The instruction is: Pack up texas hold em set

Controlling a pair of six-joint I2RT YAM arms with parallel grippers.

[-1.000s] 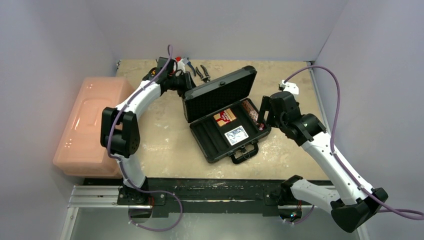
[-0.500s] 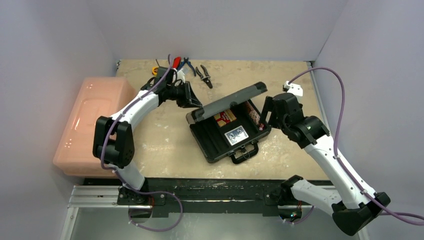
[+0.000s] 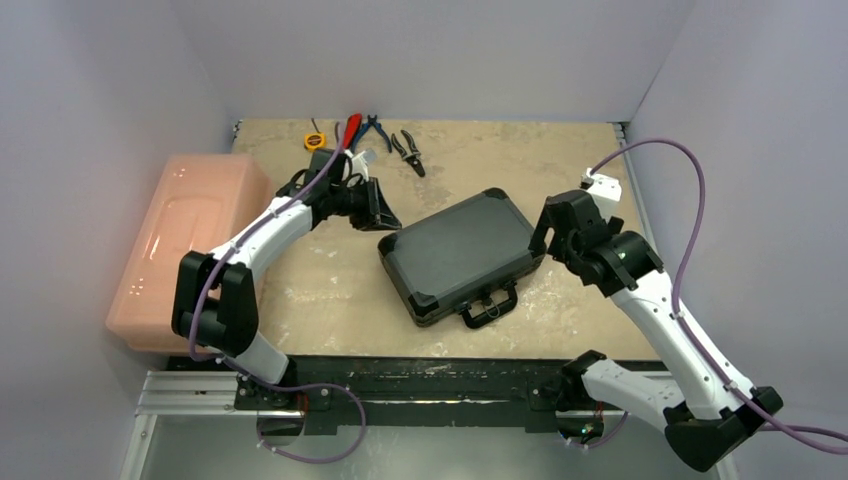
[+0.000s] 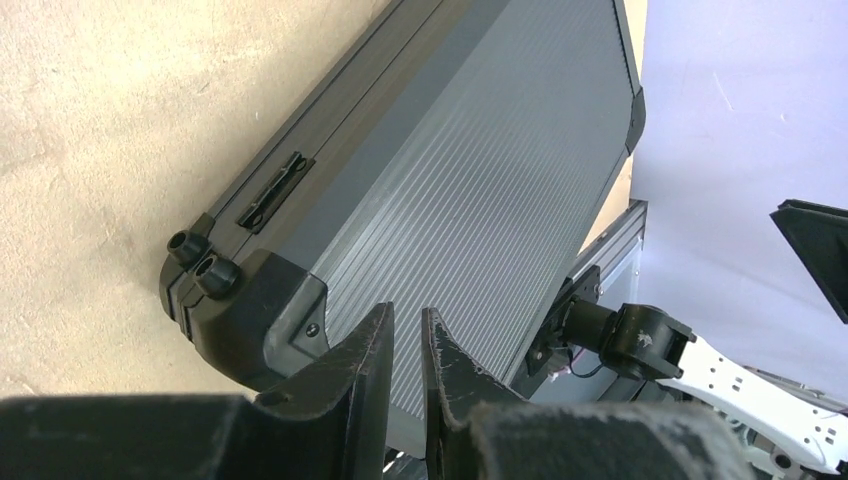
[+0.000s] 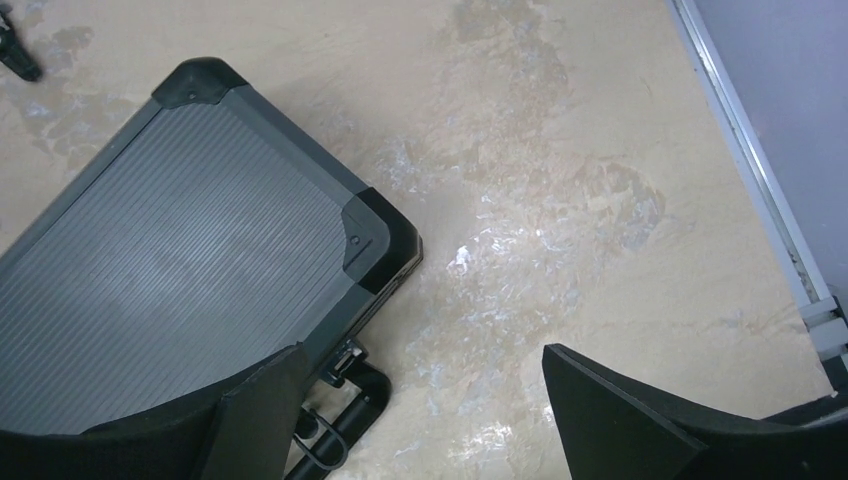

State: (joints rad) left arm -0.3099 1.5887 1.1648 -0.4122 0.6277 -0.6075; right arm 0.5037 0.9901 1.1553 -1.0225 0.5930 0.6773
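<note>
Top view: black case (image 3: 455, 250) lies flat mid-table (image 3: 330, 290) with the lid down on the base and the handle (image 3: 488, 305) facing my bases. Cards, chips and dice aren't visible. My left pincer (image 3: 385, 215) sits just beside the case's far-left corner; can't tell from here if it touches. My right pincer (image 3: 541, 238) is at the right-hand corner, close to the case edge. Pink bin (image 3: 190, 240) is off the table's left edge. Yellow tape measure (image 3: 314, 141), red-handled tool (image 3: 350, 125), blue-handled pliers (image 3: 376, 128) and dark pliers (image 3: 406, 148) line the far edge, well apart from the case.

Left wrist: my left pincer (image 4: 406, 312) has its fingers (image 4: 370, 350) pressed nearly together with just a slit between them and nothing pinched. They hang over the ribbed lid by a black corner cap (image 4: 255, 315). A hinge (image 4: 275, 190) and two small round feet (image 4: 203, 258) show on the case's side.

Right wrist: my right pincer (image 5: 422, 352) is spread wide and holds nothing. The left finger (image 5: 250, 410) overlaps the case's (image 5: 180, 260) near edge, and the right finger (image 5: 620, 420) is over bare table (image 5: 560, 200). The handle (image 5: 345, 415) shows between the fingers, closer to the left one.
</note>
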